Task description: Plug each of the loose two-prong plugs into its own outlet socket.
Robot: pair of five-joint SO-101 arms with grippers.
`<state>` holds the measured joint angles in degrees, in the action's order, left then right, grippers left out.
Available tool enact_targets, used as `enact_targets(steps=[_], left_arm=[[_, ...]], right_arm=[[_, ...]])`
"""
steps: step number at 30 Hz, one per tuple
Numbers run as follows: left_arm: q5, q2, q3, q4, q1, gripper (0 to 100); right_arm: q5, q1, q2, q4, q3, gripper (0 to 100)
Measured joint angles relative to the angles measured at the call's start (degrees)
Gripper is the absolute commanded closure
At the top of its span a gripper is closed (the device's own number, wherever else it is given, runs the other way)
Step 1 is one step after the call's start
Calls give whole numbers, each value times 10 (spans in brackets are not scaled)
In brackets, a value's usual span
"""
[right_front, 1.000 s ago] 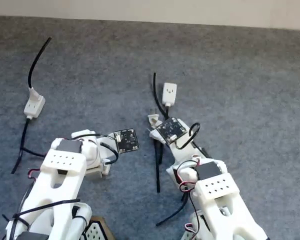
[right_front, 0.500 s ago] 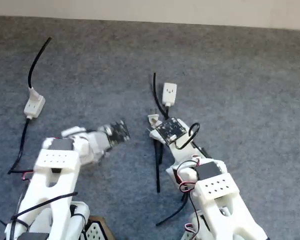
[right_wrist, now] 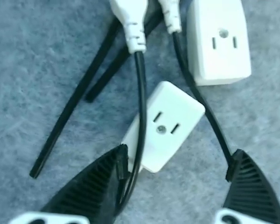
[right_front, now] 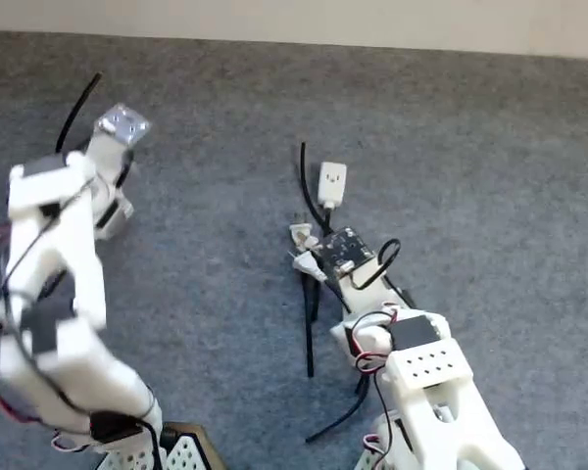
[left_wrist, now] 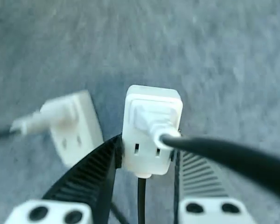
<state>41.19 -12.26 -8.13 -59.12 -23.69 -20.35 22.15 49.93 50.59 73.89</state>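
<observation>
High view: two loose white two-prong plugs (right_front: 299,235) lie close together near the middle of the grey felt-like table cover (right_front: 470,147). The one nearer 12 o'clock points its prongs toward 12. Their thin black cords (right_front: 310,333) trail off toward 6 o'clock. Neither plug sits in a socket. A far white rectangular outlet block (right_front: 331,183) lies at about 1 o'clock from the plugs, near them but apart. The white right arm (right_front: 421,372) comes in from 5 o'clock and ends just beside the plugs. In the right wrist view a tilted white outlet block (right_wrist: 165,123) lies face up on the cover inside the right gripper (right_wrist: 177,156). Its black fingers (right_wrist: 100,182) stand wide apart, and one plug's cord runs between the block and one finger. The other finger is clear of the block. The white left arm (right_front: 54,225) stands at the 9 to 10 o'clock side of the table, well apart from the plugs. In the left wrist view a plugged white outlet block (left_wrist: 151,135) has a white plug seated in it, with a black cord leading away. The left gripper (left_wrist: 147,158) is right at this block, and it clamps the block. A blurred white outlet block (left_wrist: 72,123), also with a plug in it, sits just beside.
</observation>
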Motion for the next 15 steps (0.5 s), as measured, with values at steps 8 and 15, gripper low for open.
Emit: enact_targets(steps=[8,15], left_arm=[[-47,-284,386,-161,0,972],[-36,-428,643,-345,-1,671]], right_arm=[[0,-76,0,0,0,673],[0,-161,0,0,0,673]])
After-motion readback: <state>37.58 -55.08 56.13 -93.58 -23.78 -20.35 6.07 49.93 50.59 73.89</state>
